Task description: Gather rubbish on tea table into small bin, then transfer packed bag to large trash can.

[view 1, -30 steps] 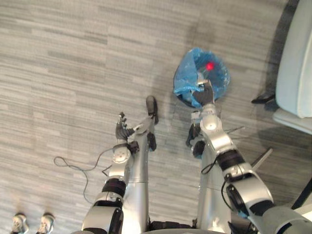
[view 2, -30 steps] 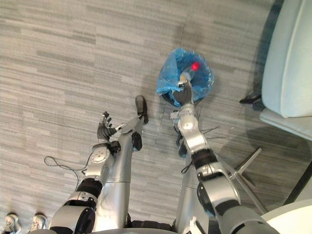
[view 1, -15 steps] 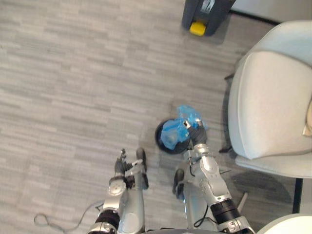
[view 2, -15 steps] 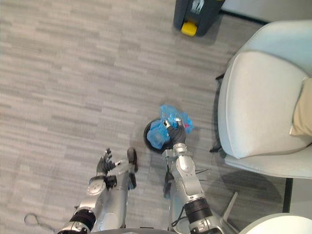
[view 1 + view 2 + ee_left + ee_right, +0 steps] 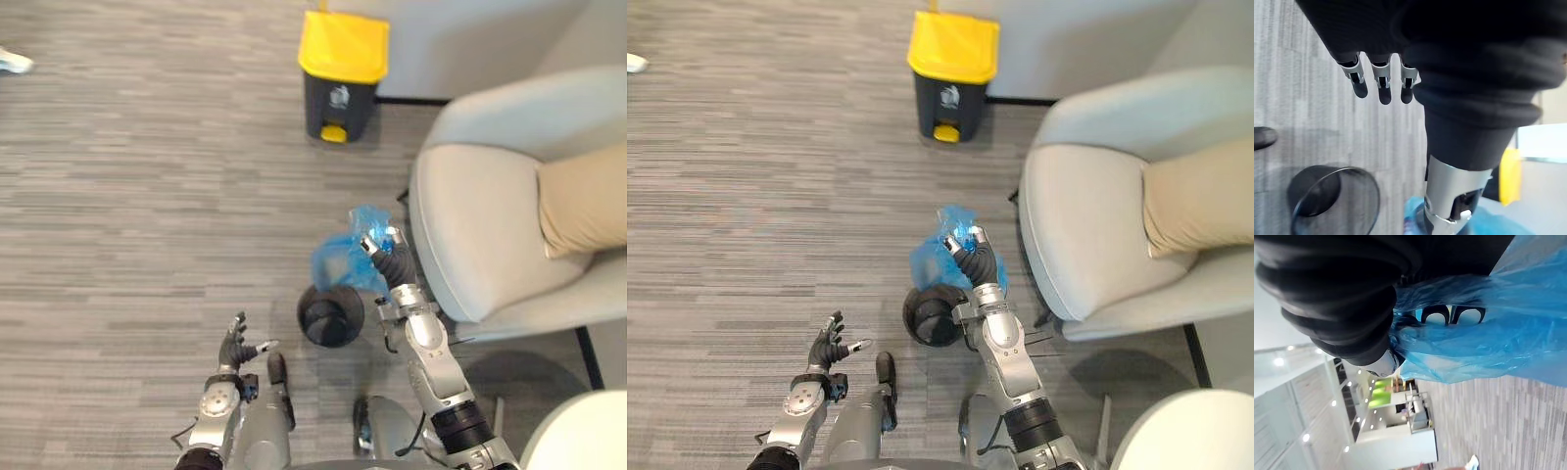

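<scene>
Pale grey armchair [image 5: 490, 225] at right, tan cushion [image 5: 583, 196] on its seat; striped grey floor [image 5: 147, 196]; shoe [image 5: 12, 61] upper left.

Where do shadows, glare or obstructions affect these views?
Left eye view: soft shadow on the grey floor under the pale armchair. Right wrist view: the blue plastic bag in the right hand drapes close to the lens; bright ceiling lights beyond. Left wrist view: the left hand and its dark cover loom over the round black bin.
</scene>
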Tool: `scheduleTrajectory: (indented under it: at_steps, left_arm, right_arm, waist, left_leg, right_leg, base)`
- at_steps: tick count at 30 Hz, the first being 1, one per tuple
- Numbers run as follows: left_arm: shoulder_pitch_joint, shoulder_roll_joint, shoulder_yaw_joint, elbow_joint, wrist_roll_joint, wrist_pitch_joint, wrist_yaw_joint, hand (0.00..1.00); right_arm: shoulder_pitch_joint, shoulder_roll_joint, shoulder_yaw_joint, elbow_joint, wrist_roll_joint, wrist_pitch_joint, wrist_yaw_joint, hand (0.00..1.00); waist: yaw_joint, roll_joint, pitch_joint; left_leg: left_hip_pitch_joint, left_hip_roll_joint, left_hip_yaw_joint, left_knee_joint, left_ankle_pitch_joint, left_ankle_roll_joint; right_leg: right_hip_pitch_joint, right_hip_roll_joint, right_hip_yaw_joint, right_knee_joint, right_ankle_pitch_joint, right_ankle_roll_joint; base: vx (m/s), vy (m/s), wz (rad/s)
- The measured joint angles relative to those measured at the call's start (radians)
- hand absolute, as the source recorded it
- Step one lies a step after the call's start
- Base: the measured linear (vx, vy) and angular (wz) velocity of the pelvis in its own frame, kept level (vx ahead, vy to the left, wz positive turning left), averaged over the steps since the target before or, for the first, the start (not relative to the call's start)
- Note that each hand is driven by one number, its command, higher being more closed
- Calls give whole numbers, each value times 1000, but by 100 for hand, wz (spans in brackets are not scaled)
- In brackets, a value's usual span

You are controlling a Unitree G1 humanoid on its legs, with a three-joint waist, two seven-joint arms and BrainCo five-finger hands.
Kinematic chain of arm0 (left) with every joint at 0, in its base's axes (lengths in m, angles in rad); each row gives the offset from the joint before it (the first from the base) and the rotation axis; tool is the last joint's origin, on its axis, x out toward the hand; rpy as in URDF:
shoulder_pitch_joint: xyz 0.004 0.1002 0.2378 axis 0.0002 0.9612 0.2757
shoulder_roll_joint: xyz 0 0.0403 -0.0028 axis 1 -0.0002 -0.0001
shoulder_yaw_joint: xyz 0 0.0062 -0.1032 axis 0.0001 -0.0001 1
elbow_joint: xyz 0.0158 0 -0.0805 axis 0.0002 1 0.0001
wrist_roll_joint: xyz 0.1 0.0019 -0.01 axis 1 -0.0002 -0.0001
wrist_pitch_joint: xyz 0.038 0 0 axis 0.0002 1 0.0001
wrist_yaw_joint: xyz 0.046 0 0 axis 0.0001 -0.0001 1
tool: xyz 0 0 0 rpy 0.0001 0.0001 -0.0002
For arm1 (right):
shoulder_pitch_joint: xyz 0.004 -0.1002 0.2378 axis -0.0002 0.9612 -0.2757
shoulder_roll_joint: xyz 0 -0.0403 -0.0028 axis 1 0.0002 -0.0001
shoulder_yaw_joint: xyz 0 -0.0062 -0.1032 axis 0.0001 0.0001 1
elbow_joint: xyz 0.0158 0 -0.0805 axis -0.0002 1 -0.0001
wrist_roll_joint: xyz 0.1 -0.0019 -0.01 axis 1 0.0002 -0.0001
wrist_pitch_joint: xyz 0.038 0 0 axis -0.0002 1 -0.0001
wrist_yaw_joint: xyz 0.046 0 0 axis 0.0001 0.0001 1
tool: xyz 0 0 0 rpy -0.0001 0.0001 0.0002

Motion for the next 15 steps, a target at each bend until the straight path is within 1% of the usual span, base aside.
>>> scheduleTrajectory:
  at_steps: [1,2,3,4,5,6,7,8,9,10,11,12,13,14,15]
  left_arm:
    - [23,-10,-1,-33,-3,-4,-1,0]
    - [43,-26,-2,-62,-6,-11,-2,0]
    - [59,-41,-4,-83,-11,-15,-3,0]
    - [64,-67,-30,-89,-30,-11,-5,0]
    - [68,-68,-72,-111,-40,-11,-5,0]
    - [66,-66,-90,-123,-40,-11,-8,0]
    - [62,-65,-108,-172,-39,-13,-24,0]
    - [57,-54,-118,-218,-38,-17,-35,0]
    - [58,-52,-118,-228,-38,-17,-37,0]
    - [59,-35,-119,-258,-35,-28,-41,0]
    - [50,-17,-119,-274,-33,-42,-42,0]
    - [42,-10,-119,-276,-32,-47,-41,0]
    - [22,1,-123,-276,-26,-53,-41,0]
    - [9,8,-131,-276,-22,-55,-40,0]
    - [-24,29,-155,-275,-7,-55,-38,0]
  right_arm:
    - [-11,-18,1,-21,-13,0,-7,100]
    - [-35,-40,-2,-31,-25,-4,-15,100]
    - [-66,-60,-5,-31,-30,-5,-19,100]
    - [-80,-93,-20,-28,-32,-5,-32,100]
    - [-80,-116,-44,-1,-33,1,-43,100]
    - [-80,-122,-58,8,-33,11,-45,100]
    - [-95,-126,-78,24,-33,12,-51,100]
    - [-108,-127,-76,22,-32,12,-57,100]
    - [-111,-128,-74,21,-32,12,-56,100]
    - [-116,-132,-64,21,-32,12,-54,100]
    - [-116,-134,-52,22,-32,12,-47,100]
    - [-116,-137,-47,21,-32,12,-39,100]
    - [-118,-147,-35,21,-32,12,-32,100]
    - [-123,-151,-31,21,-32,12,-30,100]
    - [-140,-146,-31,26,-32,12,-15,100]
  waist:
    - [16,25,-22]
    - [29,45,-31]
    - [33,70,-35]
    - [27,130,-30]
    - [27,136,-25]
    - [24,124,-24]
    - [15,89,-11]
    - [1,70,-14]
    - [-6,71,-15]
    - [-7,77,-23]
    - [-9,85,-28]
    - [-10,90,-31]
    - [-14,101,-43]
    - [-16,107,-47]
    - [-28,108,-50]
  left_leg:
    - [-33,2,-6,-31,36,5]
    - [-54,19,-16,-72,68,5]
    - [-75,29,-35,-112,106,-7]
    - [-82,47,-80,-165,111,-29]
    - [-54,53,-101,-227,27,-96]
    - [-51,39,-87,-233,-42,-130]
    - [-71,15,-61,-152,-42,-99]
    - [-93,-5,-21,12,-55,-57]
    - [-91,-3,-17,40,-60,-50]
    - [-69,14,-14,136,-88,-24]
    - [-10,35,-13,183,-127,-25]
    - [29,38,-13,180,-136,-30]
    - [113,48,-13,82,-166,-67]
    - [150,53,-13,8,-166,-75]
    - [191,53,-14,-105,-138,-109]
  right_leg:
    - [2,23,-7,-83,-28,-12]
    - [1,44,-12,-153,-52,-36]
    - [3,65,-21,-214,-73,-55]
    - [4,109,-57,-241,-38,-73]
    - [10,110,-84,-252,-15,-92]
    - [8,87,-99,-267,0,-106]
    - [0,45,-121,-274,16,-117]
    - [-4,11,-130,-310,60,-113]
    - [-4,7,-131,-321,70,-113]
    - [-2,3,-127,-361,107,-112]
    - [5,7,-119,-405,141,-105]
    - [13,10,-116,-432,158,-101]
    - [23,20,-110,-481,191,-89]
    - [24,26,-111,-502,208,-84]
    - [19,30,-118,-529,235,-73]
  base:
    - [-241,-67,6]
    - [-248,-85,-1]
    - [-421,-128,19]
    - [-421,-146,59]
    - [-421,-102,80]
    - [-310,-64,84]
    - [-332,-66,75]
    - [-265,-66,58]
    - [-232,-29,26]
    - [-173,47,-8]
    - [-203,61,-13]
    - [-154,87,-10]
    - [-101,97,-2]
    - [-80,112,4]
    - [-78,131,8]
